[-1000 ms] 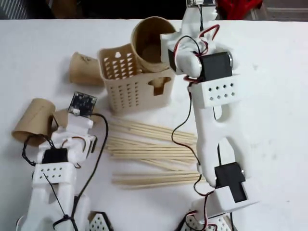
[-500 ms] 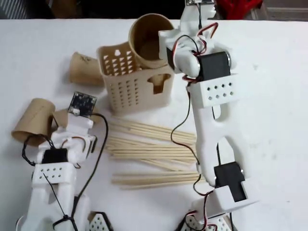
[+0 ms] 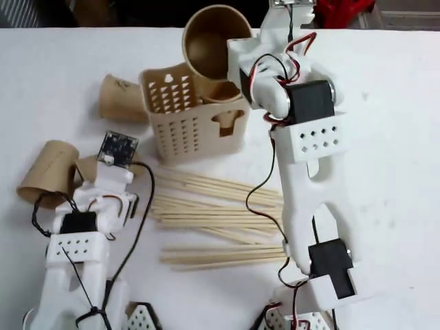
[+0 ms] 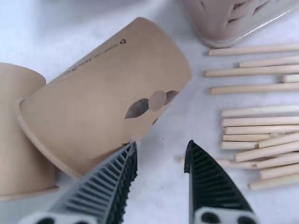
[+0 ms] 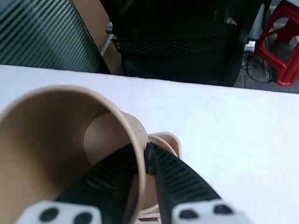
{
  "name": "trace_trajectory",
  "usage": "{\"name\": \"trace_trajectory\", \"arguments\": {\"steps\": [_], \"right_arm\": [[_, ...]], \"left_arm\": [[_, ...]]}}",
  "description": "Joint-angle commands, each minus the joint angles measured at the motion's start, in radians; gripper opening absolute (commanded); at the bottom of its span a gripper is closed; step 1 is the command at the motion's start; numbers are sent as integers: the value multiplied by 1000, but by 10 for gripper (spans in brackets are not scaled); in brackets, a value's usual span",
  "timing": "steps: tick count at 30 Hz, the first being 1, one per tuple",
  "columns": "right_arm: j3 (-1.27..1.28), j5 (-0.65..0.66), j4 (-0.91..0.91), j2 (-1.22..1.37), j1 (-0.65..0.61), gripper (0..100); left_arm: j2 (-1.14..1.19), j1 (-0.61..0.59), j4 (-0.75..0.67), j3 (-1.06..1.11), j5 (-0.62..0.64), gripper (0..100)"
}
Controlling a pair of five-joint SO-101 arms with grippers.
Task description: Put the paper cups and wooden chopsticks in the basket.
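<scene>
My right gripper (image 5: 145, 156) is shut on the rim of a brown paper cup (image 5: 56, 140), one finger inside and one outside. In the high view that cup (image 3: 213, 41) hangs tilted over the far corner of the beige slotted basket (image 3: 185, 127), with another cup (image 3: 224, 90) down inside the basket. My left gripper (image 4: 161, 151) stands open just above the table, beside a cup lying on its side (image 4: 107, 98) that touches a second cup (image 4: 14, 140). Wooden chopsticks (image 3: 220, 213) lie scattered between the arms. One more cup (image 3: 120, 97) lies left of the basket.
The left arm (image 3: 82, 227) sits at the front left by the two lying cups (image 3: 48, 172). The right arm (image 3: 309, 172) stretches across the table's right half. The table's far edge runs just behind the basket, with a red stool (image 5: 285, 42) beyond.
The right gripper has lifted its cup up and toward the far edge, out of the basket's mouth, uncovering the cup inside. The left arm has kept still.
</scene>
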Motion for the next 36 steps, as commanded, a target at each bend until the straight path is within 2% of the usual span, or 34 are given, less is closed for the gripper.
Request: {"name": "trace_trajectory", "arguments": {"steps": [1,13,15,20,24,29,36], "right_arm": [[23,-5,-21,7,27,18],[46,0,30,22,62,19],[44,2,27,48,62,50],[44,5,21,88,39,218],[44,5,-24,65,13,315],[57,5,-27,42,18,334],[133,5,-73,220,56,334]], "left_arm": [[-16,10,-18,-5,6,177],[-16,13,-18,-5,6,177],[-16,13,-18,-5,6,177],[-16,13,-18,-5,6,177],[-16,13,-18,-5,6,177],[-16,13,-18,-5,6,177],[-16,10,-18,-5,6,177]]}}
